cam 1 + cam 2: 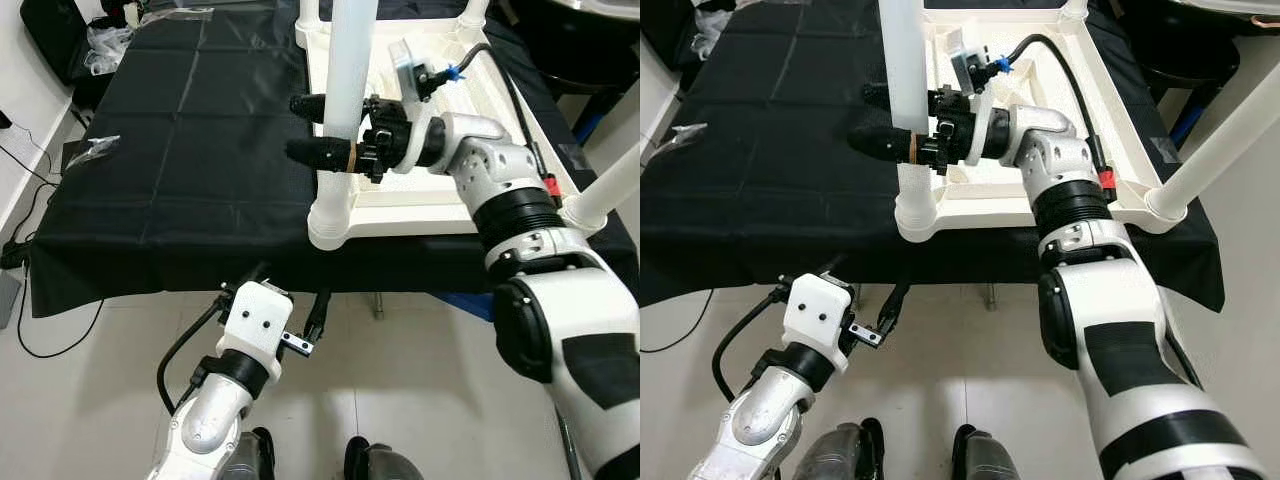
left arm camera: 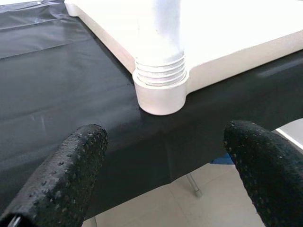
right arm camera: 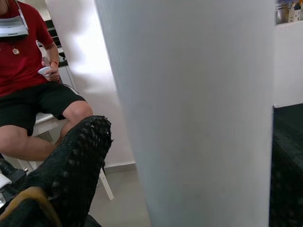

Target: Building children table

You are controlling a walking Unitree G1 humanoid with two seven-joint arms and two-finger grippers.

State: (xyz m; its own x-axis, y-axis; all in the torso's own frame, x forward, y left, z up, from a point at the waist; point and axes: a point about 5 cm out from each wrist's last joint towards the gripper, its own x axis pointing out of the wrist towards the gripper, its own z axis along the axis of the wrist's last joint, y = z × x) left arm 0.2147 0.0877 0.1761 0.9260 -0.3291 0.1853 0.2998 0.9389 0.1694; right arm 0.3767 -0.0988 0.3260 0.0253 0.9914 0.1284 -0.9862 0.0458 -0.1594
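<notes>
Your left gripper hangs low at the near edge of the table, about 7 o'clock from the work, its two black fingers spread wide with nothing between them. They aim up at the threaded corner socket of the white children's table top.

That top lies upside down and flat on the black cloth, toward 1 o'clock of the table. From the socket at its near-left corner a white table leg stands upright, long axis vertical, free end pointing straight up out of the frame.

Your right gripper reaches in from 3 o'clock with fingers horizontal and pointing left, open around the leg partway up, one finger on each side.

A second leg rises tilted from the near-right corner. In the right wrist view a person sits behind the leg.
</notes>
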